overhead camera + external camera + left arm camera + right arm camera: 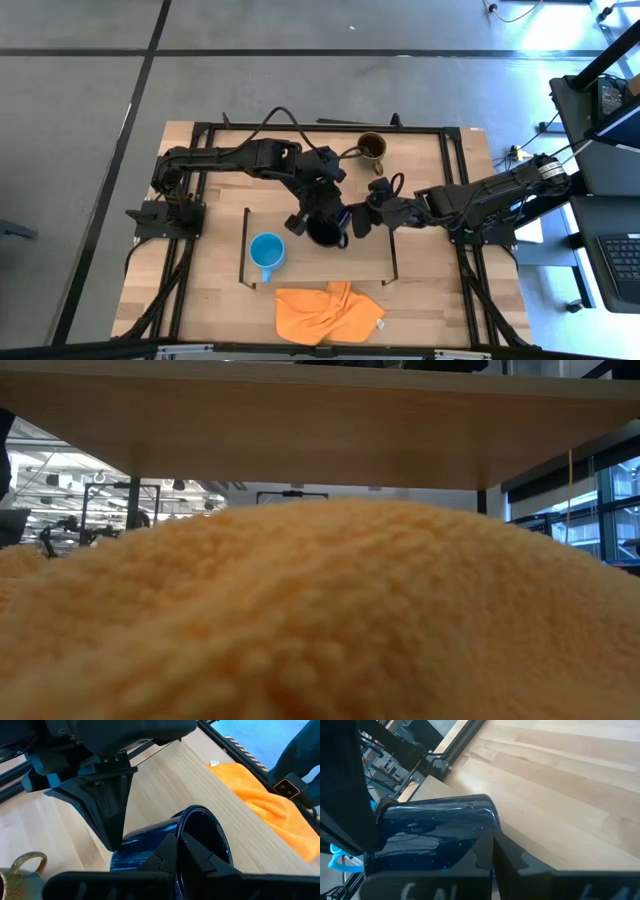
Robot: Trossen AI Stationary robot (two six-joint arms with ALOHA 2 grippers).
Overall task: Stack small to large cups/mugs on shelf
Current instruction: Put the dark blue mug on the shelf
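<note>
The black mug [326, 234] is over the middle of the light-wood shelf [372, 262], with both grippers at it. My left gripper [320, 214] comes from the far left and is shut on its rim. My right gripper [358, 221] comes from the right and is shut at the outside of its body. The mug looks glossy dark blue in the wrist views [145, 851] [437, 827]. The light-blue mug [266, 251] stands upright on the shelf's left part. The olive-brown mug [371, 147] stands on the table at the far side. My left gripper pinches the mug's wall at the rim [186, 815], one finger [202, 857] inside and one [165, 857] outside, slanting down from above. Whether the mug's base rests on the shelf does not show. My right gripper has its fingers shut together at the mug's outside, near its base, coming level from the table's right. One finger [114, 822] lies against the outer wall [122, 852]. The other finger [495, 852] is shut against the first, on the same side of the wall [480, 820].
An orange cloth [328, 312] lies on the table in front of the shelf and fills the low view [320, 620], with the shelf board [300, 430] above it. The shelf's right part is bare.
</note>
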